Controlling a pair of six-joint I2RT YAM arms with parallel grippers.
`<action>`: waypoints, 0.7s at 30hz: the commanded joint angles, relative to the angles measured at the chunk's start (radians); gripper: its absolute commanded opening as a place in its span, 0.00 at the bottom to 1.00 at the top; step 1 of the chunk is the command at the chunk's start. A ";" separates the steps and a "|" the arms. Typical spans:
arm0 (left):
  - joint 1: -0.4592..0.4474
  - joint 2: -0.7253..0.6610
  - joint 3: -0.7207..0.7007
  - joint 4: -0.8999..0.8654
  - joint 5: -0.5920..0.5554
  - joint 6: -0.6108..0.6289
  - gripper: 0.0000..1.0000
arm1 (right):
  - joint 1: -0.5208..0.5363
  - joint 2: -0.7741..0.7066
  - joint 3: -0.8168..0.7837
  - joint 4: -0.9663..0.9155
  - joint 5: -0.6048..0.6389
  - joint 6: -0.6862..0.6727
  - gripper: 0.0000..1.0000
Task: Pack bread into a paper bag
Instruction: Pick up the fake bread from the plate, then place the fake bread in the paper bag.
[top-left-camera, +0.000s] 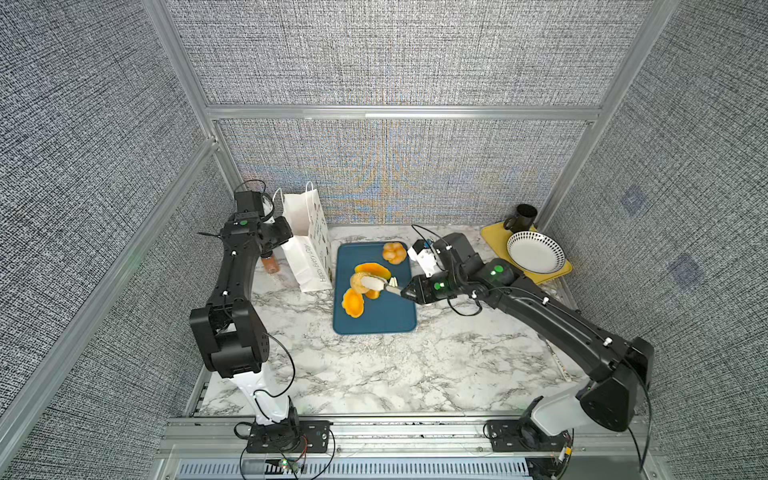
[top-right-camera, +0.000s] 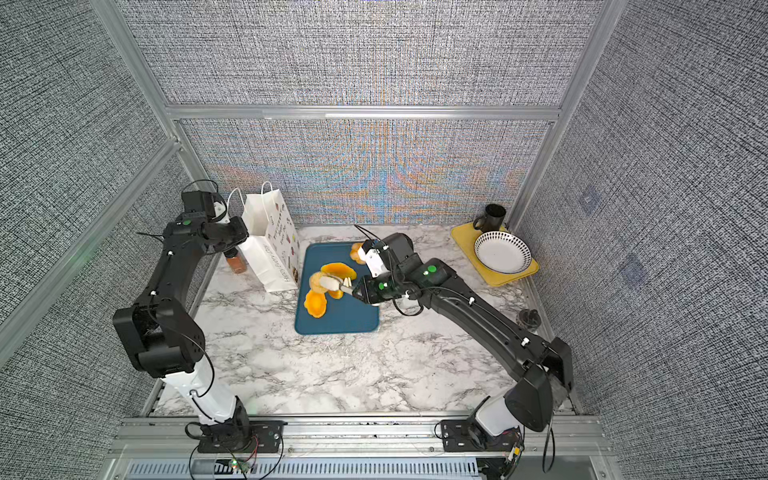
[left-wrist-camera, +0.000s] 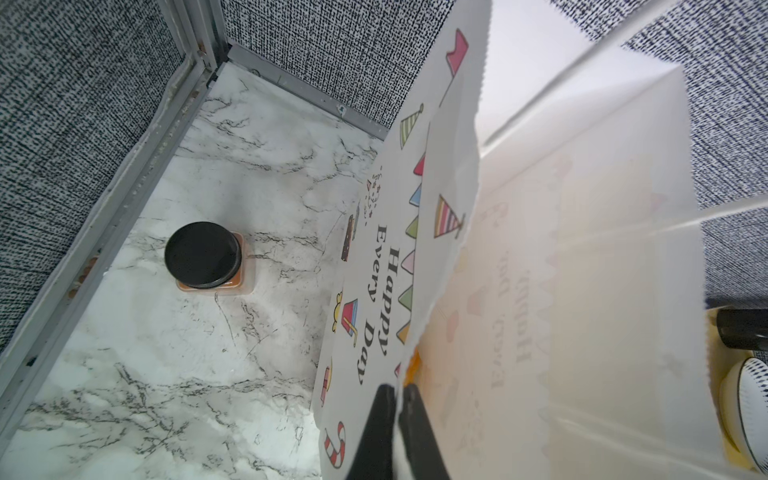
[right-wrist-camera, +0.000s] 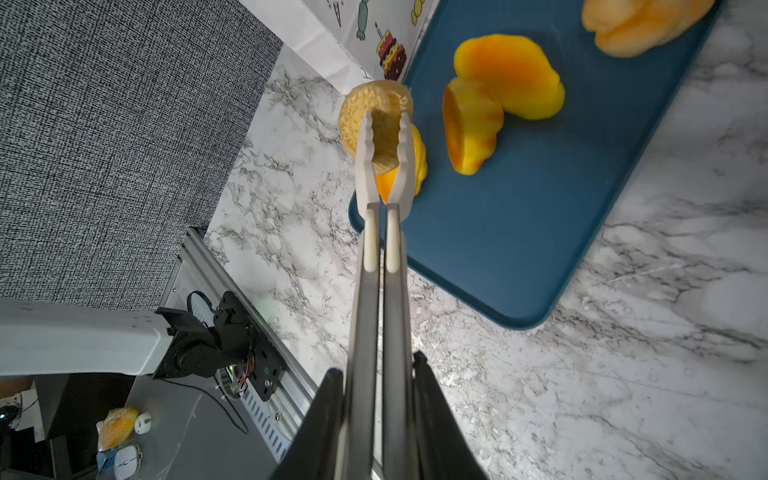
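The white paper bag (top-left-camera: 307, 245) (top-right-camera: 266, 245) stands open at the back left, left of the blue tray (top-left-camera: 386, 316). My left gripper (left-wrist-camera: 397, 388) is shut on the bag's (left-wrist-camera: 540, 291) top edge. My right gripper (right-wrist-camera: 377, 361) (top-left-camera: 409, 291) is shut on the handles of metal tongs (right-wrist-camera: 384, 249). The tongs pinch a pale crumbly round bun (right-wrist-camera: 361, 108) (top-left-camera: 357, 280), held just above the tray's left part. On the tray lie three glossy orange ovals (top-left-camera: 372, 270) (top-left-camera: 353, 302) (right-wrist-camera: 473, 124) and a pale knotted roll (top-left-camera: 393, 252).
A jar with a black lid (left-wrist-camera: 203, 257) (top-left-camera: 270, 264) stands left of the bag by the left wall. At the back right a yellow board (top-left-camera: 557, 270) carries a patterned bowl (top-left-camera: 535, 251) and a black mug (top-left-camera: 521, 218).
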 joint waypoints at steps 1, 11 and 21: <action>0.000 -0.006 0.001 -0.015 0.004 -0.003 0.02 | 0.000 0.048 0.116 -0.017 0.025 -0.046 0.08; 0.000 -0.023 0.000 -0.023 0.006 0.001 0.02 | -0.020 0.203 0.380 0.057 0.032 -0.079 0.09; 0.000 -0.017 0.004 -0.016 0.012 -0.012 0.02 | -0.025 0.367 0.657 0.063 -0.011 -0.091 0.09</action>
